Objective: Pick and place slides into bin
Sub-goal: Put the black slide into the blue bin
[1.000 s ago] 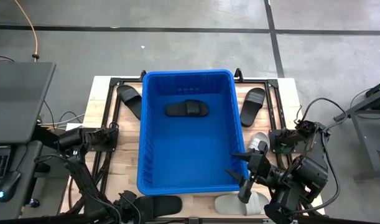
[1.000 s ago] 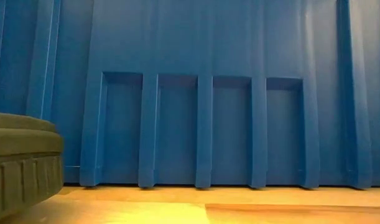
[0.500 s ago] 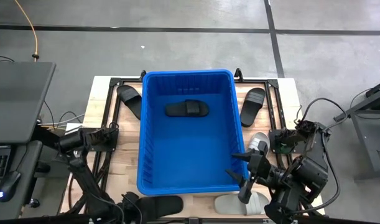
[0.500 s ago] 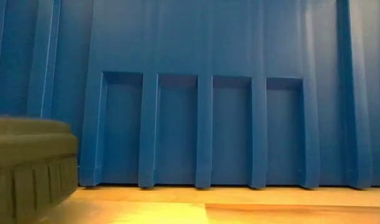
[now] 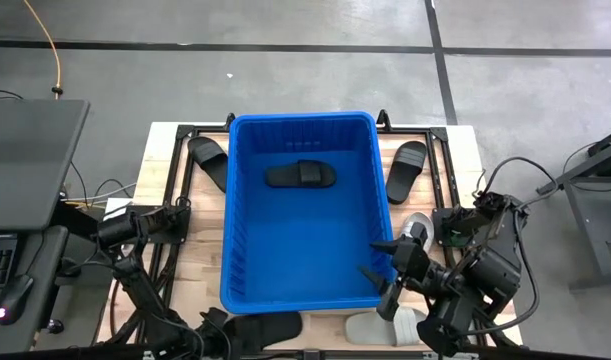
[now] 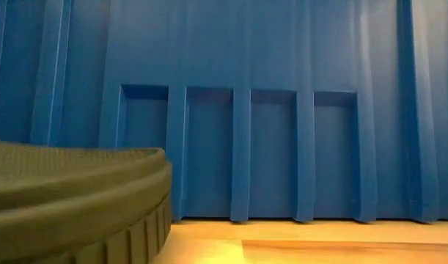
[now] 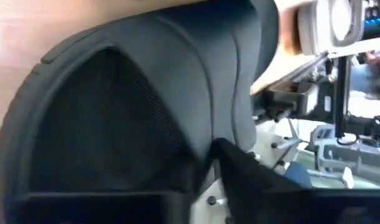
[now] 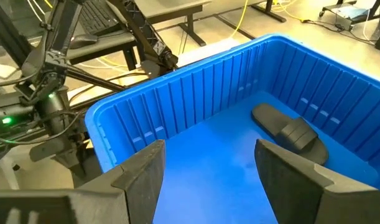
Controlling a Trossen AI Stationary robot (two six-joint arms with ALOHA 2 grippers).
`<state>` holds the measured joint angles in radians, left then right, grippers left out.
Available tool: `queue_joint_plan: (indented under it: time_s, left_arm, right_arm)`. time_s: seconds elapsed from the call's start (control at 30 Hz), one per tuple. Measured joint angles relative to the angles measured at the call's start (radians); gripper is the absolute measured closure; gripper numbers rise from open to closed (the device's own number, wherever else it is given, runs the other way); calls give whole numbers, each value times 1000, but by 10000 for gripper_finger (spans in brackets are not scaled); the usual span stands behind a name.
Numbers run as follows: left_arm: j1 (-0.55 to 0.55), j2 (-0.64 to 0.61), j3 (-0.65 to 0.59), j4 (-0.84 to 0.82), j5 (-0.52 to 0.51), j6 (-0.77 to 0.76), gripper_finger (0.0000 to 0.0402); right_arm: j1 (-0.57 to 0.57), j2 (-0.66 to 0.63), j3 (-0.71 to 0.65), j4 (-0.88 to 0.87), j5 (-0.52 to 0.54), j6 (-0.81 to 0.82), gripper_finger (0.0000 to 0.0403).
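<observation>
A: Where the tabletop (image 5: 200, 255) meets its near edge, what lies on the near side of the bin (image 5: 303, 290)?

B: A black slide (image 5: 265, 328), just outside the bin's near wall, toward its left corner. The left tool (image 5: 210, 335) is at that slide's left end; in the left wrist view the slide (image 7: 146, 106) fills the picture, with one dark finger (image 7: 252, 180) against its edge. Whether the tool has closed on it, I cannot tell.

A: And the other near corner?

B: A grey slide (image 5: 385, 327) lies by the bin's near right corner. The right tool (image 5: 387, 272) hangs over that corner, fingers spread wide, gripping nothing; its wrist view looks between them into the bin (image 8: 196, 99).

A: Beyond that?

B: A second grey slide (image 5: 417, 228) lies right of the bin, near its long right wall. Inside, toward the far end, one black slide (image 5: 300, 176) rests flat on the floor. Past it, two more black ones flank the bin's far corners: one left (image 5: 208, 157), one right (image 5: 407, 168).
</observation>
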<state>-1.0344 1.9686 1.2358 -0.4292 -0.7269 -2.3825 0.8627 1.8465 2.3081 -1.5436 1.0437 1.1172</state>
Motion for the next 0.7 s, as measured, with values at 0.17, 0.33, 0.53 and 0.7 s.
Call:
queue_joint_plan:
  time_s: [0.17, 0.33, 0.53, 0.7]
  left_arm:
    - [0, 0, 4, 76, -3, 57, 389]
    - [0, 0, 74, 83, -2, 141, 394]
    - [-6, 0, 180, 8, 10, 199, 398]
    - [-14, 0, 303, -156, -35, 179, 399]
  right_arm:
    - [-12, 0, 0, 0, 2, 5, 164]
    - [-18, 0, 0, 2, 3, 6, 164]
    - [-25, 0, 0, 1, -8, 5, 163]
    - [-43, 0, 0, 4, -53, 2, 162]
